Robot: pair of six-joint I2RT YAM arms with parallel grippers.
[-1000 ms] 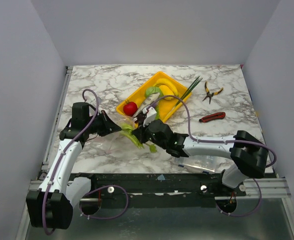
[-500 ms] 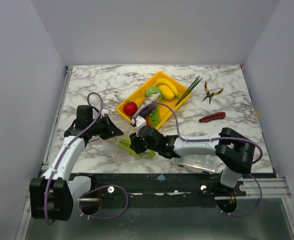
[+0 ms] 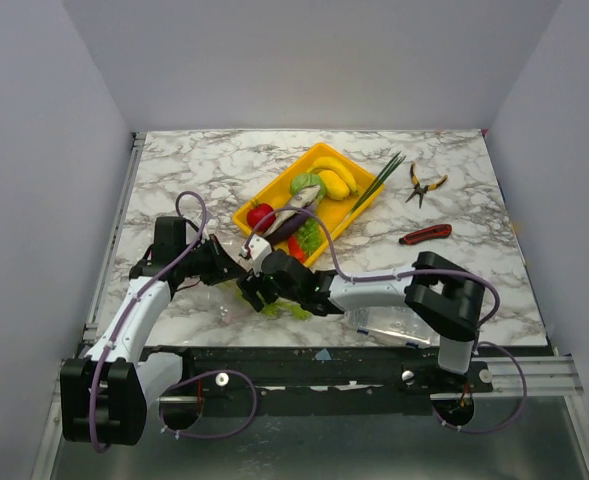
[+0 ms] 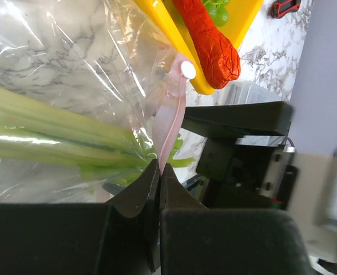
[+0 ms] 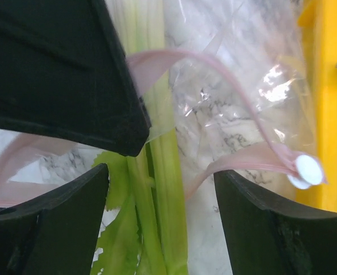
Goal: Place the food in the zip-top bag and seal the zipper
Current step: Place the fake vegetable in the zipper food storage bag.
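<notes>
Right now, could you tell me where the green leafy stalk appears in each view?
Top external: the green leafy stalk lies low centre, below-left of the yellow tray.
Left wrist: left half, behind clear plastic.
Right wrist: centre, running top to bottom.
Shared landmark: the yellow tray.

This is a robotics lab test cell, not a home or a kitchen. A marble-patterned table (image 3: pixel 194 160) is boxed in by plain, bare grey walls (image 3: pixel 44 150) on the left, right and far sides, like a purpose-built enclosure. Along the near edge runs an aluminium extrusion rail (image 3: pixel 534 375). Two white-and-black robot arms are bolted there, the left arm (image 3: pixel 134 310) and the right arm (image 3: pixel 374 292), each trailing loose purple cable (image 3: pixel 189 200). The tabletop looks staged: a yellow tray (image 3: pixel 274 183) of plastic toy foods (image 3: pixel 336 181) sits at the centre. Yellow-handled pliers (image 3: pixel 425 184) and a red utility knife (image 3: pixel 425 234) lie to its right.
</notes>
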